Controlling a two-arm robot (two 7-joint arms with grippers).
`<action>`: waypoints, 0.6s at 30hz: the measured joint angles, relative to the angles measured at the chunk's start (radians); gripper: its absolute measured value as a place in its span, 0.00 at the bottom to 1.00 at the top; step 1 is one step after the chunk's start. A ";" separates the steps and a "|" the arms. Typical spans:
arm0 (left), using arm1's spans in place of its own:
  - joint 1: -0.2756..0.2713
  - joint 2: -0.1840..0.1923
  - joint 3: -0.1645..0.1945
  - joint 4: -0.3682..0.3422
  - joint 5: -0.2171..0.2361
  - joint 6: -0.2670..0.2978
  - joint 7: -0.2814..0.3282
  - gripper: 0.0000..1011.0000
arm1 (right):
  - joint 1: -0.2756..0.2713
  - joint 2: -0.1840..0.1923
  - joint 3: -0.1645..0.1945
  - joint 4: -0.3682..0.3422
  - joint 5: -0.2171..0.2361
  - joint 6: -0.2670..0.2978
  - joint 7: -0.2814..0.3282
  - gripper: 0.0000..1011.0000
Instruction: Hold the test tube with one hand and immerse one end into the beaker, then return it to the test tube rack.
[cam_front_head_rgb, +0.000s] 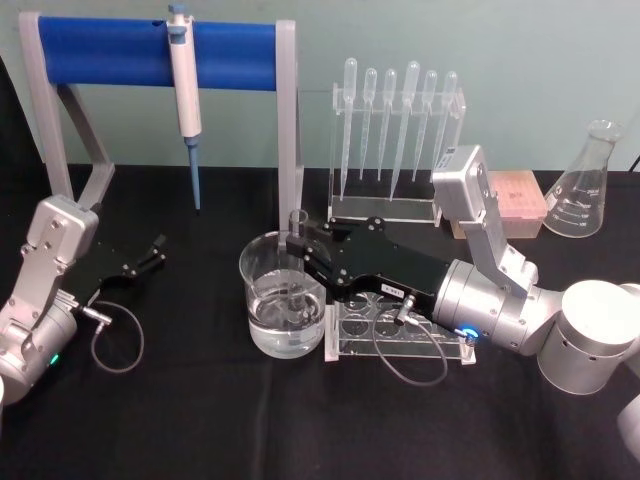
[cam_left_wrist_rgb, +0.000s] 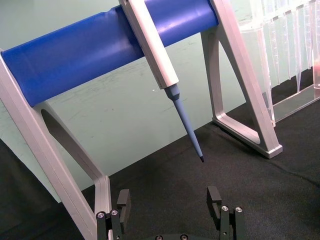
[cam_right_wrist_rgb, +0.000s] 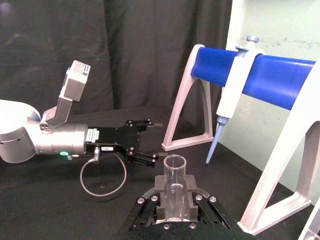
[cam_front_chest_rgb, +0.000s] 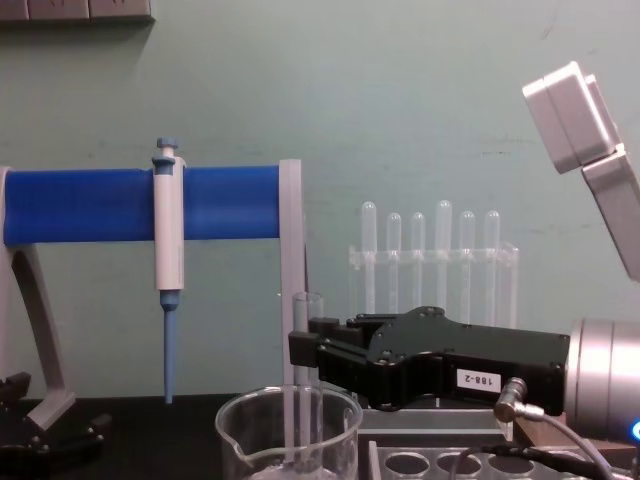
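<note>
- Fingers of the right gripper (cam_front_head_rgb: 297, 243) are clamped on the test tube (cam_front_head_rgb: 297, 217), just below its rim.
- Upright, the test tube has its lower end down in the water (cam_front_head_rgb: 285, 335) of the beaker (cam_front_head_rgb: 252, 280).
- Just beside the beaker sits the rack (cam_front_head_rgb: 350, 345).
- At the left of the table (cam_front_head_rgb: 200, 420) rests the left gripper (cam_front_head_rgb: 155, 250), fingers spread, holding nothing.

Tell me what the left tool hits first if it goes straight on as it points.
Likely the pipette's blue tip, hanging just ahead of the open left tool; depth is unclear, so it may pass beneath. The stand's leg sits close beside.
</note>
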 joint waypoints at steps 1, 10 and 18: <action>0.000 0.000 0.000 0.000 0.000 0.000 0.000 0.99 | 0.000 0.000 0.000 0.000 0.000 0.000 0.000 0.24; 0.000 0.000 0.000 0.000 0.000 0.000 0.000 0.99 | 0.000 0.000 0.000 0.000 0.000 0.000 0.000 0.24; 0.000 0.000 0.000 0.000 0.000 0.000 0.000 0.99 | 0.000 0.000 0.000 0.000 0.000 0.000 -0.001 0.24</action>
